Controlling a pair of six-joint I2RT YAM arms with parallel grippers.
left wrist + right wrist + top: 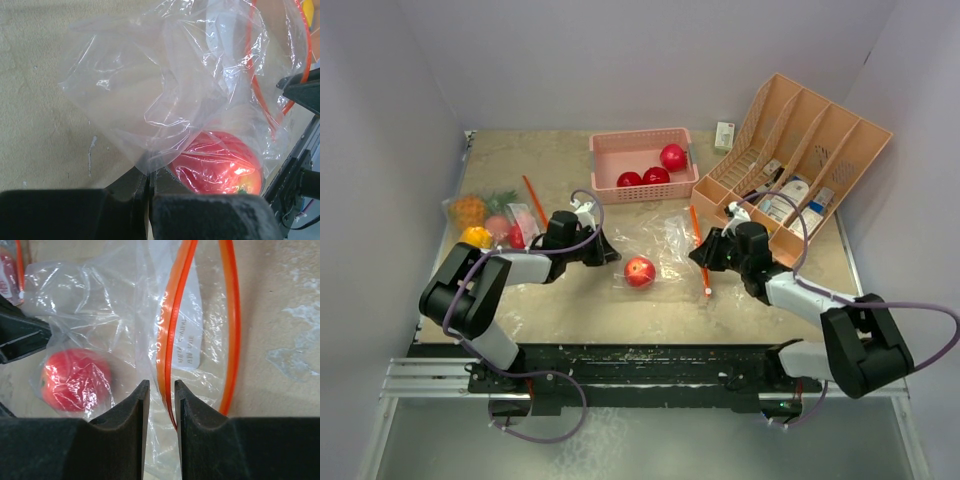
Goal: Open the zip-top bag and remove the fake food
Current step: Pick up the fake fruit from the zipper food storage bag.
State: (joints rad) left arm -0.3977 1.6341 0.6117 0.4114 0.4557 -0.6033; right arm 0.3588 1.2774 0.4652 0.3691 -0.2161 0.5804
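- Zip-top bag: clear film, crumpled, lying flat on the table between the two arms. Its orange zip strip is at the right-hand end. In the right wrist view the two orange tracks stand apart in a loop, so the mouth is parted.
- Red fruit: one glossy round piece inside that bag, toward its left-hand end, resting on the table through the film.
- Left gripper: low at the bag's closed end, jaws pressed together on a fold of the clear film, just beside the red fruit.
- Right gripper: low at the bag's mouth, jaws still part open with one orange track between the fingertips, not yet pinched; the other track lies free to the side.
- Pink basket: behind the bag, holding three red fruits.
- Second bag: at the left edge of the table, holding a pineapple, a yellow pepper and red pieces.
- File organizer: peach-coloured, far right, tilted, with white bottles in its slots.
- Small carton: between basket and organizer, at the back.
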